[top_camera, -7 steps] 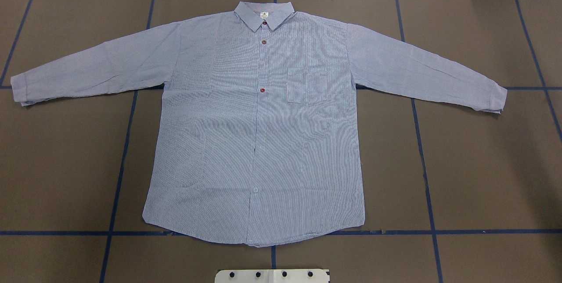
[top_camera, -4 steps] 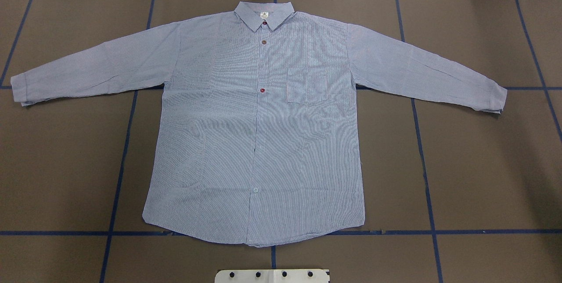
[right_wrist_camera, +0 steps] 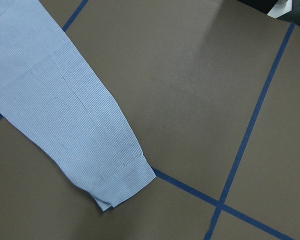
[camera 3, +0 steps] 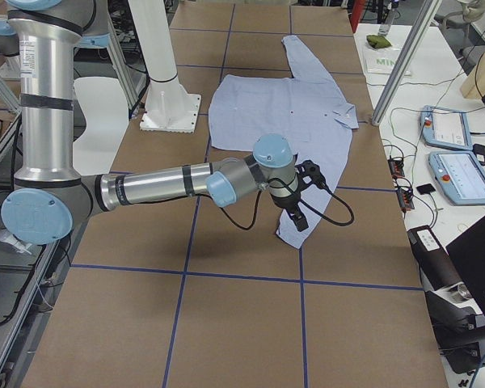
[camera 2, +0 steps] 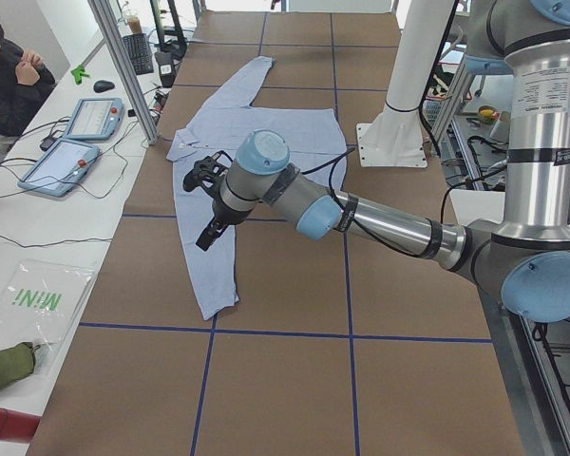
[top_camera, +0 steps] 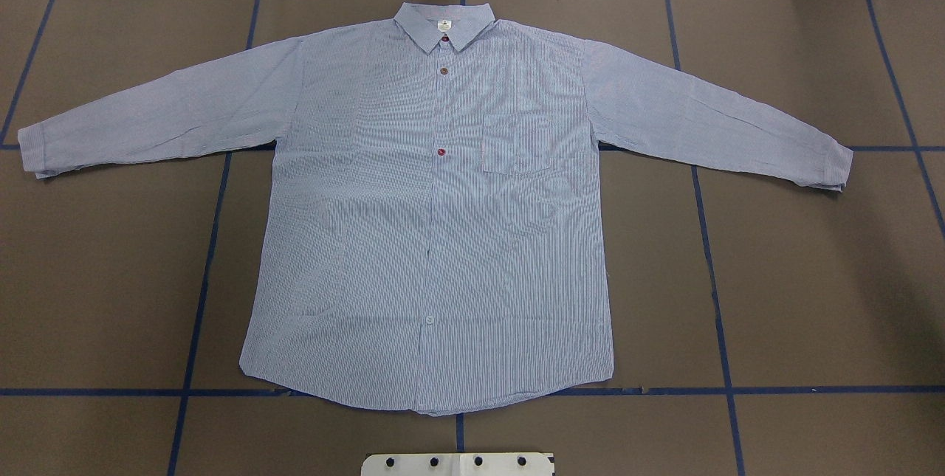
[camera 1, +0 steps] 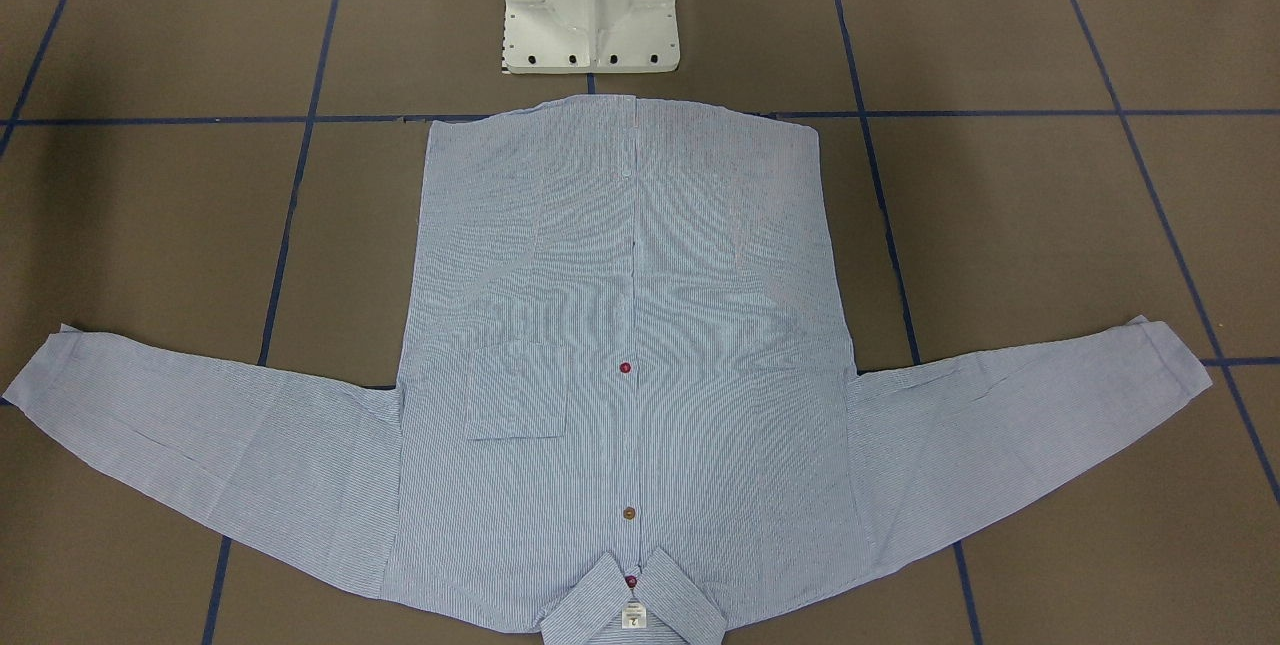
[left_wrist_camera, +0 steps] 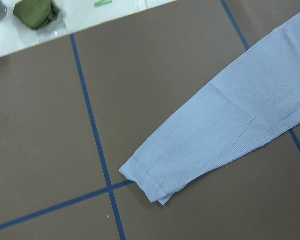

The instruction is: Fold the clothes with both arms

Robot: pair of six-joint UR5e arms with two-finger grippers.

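Note:
The light blue striped shirt point(top_camera: 443, 225) lies flat and face up on the brown table, buttoned, sleeves spread out to both sides, collar at the far edge; it also shows in the front-facing view point(camera 1: 630, 325). My left gripper point(camera 2: 207, 233) hangs above the shirt's left sleeve, whose cuff shows in the left wrist view point(left_wrist_camera: 145, 182). My right gripper point(camera 3: 297, 218) hangs above the right sleeve, whose cuff shows in the right wrist view point(right_wrist_camera: 122, 185). Neither gripper shows in the overhead or front views, and both are open.
The white pedestal base point(camera 1: 590, 5) stands at the shirt's hem. Blue tape lines point(top_camera: 199, 291) grid the brown table. A side bench with tablets point(camera 2: 76, 142) and a seated operator point(camera 2: 9, 76) runs along the far edge. A green pouch point(left_wrist_camera: 37, 12) lies on that bench.

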